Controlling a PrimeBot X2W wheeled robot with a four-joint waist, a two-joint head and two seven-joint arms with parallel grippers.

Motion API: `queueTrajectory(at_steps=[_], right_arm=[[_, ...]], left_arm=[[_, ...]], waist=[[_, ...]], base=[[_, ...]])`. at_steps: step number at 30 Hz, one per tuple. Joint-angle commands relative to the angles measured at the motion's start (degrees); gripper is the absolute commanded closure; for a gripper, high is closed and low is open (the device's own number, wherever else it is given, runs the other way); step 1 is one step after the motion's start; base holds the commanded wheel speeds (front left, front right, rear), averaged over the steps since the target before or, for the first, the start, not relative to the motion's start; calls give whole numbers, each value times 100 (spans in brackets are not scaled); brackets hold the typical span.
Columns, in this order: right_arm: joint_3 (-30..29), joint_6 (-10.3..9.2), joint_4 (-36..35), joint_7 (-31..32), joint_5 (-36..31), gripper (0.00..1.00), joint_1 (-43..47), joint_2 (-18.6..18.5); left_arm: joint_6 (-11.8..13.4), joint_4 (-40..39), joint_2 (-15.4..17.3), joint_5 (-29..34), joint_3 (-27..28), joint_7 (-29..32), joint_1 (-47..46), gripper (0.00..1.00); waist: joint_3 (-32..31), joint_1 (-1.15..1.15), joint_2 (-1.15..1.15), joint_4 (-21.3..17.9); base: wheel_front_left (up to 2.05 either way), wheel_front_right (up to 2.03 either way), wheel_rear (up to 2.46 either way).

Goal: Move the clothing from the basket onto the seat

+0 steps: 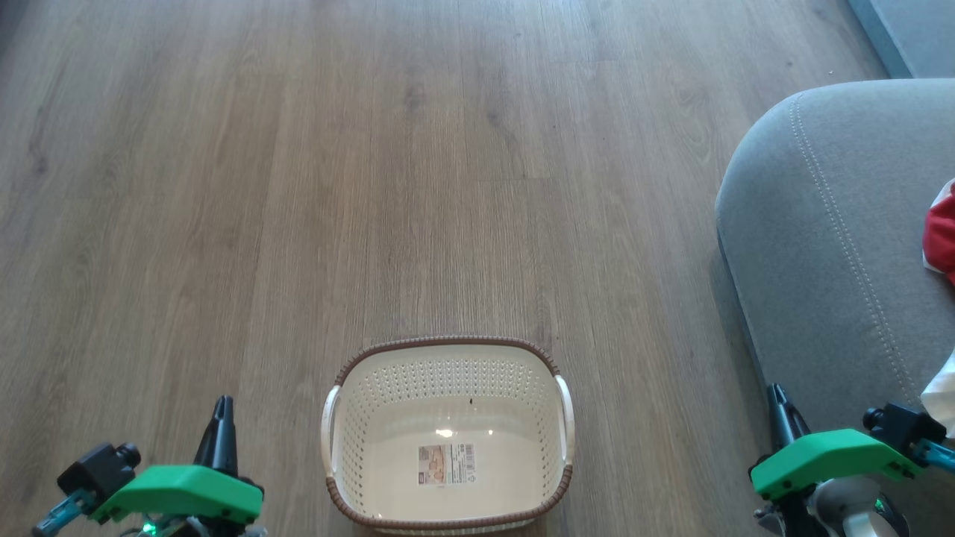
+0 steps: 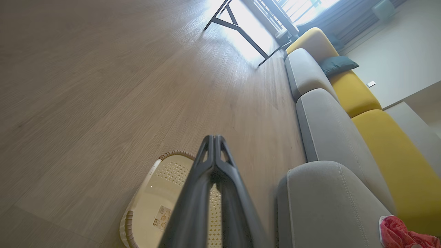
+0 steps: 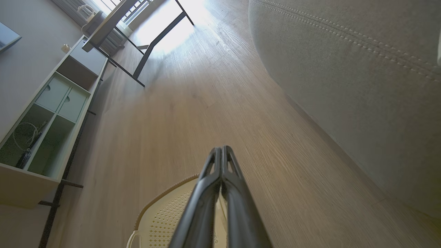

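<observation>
Basket (image 1: 448,341): holds 1 label (image 1: 446,465), red clothing (image 1: 941,235) lies on grey seat (image 1: 821,246); left gripper (image 1: 222,406), right gripper (image 1: 778,399) both clenched on nothing; task judged complete, best parked clear

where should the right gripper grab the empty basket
Likely the white side handle on the basket's right, from above: it bows out from the rim as a thin bar the jaws can span, the basket sits upright, and that side faces the right gripper.

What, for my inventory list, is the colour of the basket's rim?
Brown, braided-looking basket rim; clearest in the head view.
</observation>
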Motion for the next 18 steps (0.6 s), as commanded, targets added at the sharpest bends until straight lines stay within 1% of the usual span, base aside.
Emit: queueTrajectory(at_steps=[1, 18], right_arm=[[-15, 17, -221, 44, 190, 100, -322, 3], [-150, 22, -323, 315, 1238, 100, -366, 19]], left_arm=[[-17, -227, 23, -175, 115, 41, -326, 100], [-22, -318, 26, -1172, 190, 311, -432, 100]], waist=[[-1, 0, 0, 2], [-8, 0, 0, 23]], base=[[0, 0, 0], [0, 0, 0]])
